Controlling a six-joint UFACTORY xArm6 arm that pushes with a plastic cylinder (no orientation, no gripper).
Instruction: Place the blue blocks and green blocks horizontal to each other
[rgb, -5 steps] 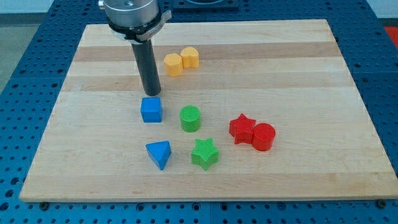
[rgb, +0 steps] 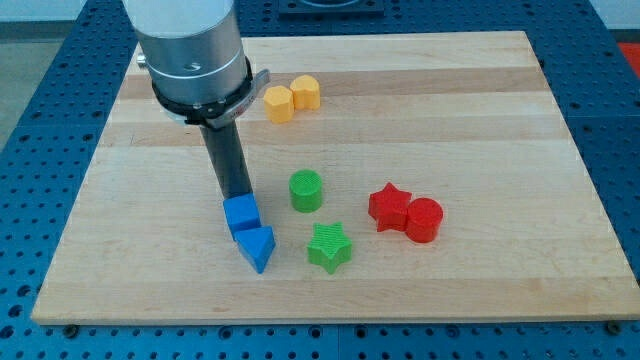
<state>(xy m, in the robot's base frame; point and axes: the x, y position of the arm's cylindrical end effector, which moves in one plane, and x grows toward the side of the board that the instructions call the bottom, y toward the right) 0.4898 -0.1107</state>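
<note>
Blue cube (rgb: 241, 214): touched our tip (rgb: 240, 198) at its top edge.
Blue triangular block (rgb: 257, 246): pressed just below the cube.
Green cylinder (rgb: 306, 190), green star (rgb: 329, 246): to the view's right.
Jaws: we had none, only a rod.

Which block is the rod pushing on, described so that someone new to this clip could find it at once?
Start at the grey metal arm and follow the dark rod down to my tip. Directly below the tip sits the blue cube. Unlike the blue triangular block touching it from the view's bottom, it has square faces, and the green cylinder stands apart to its right.
</note>
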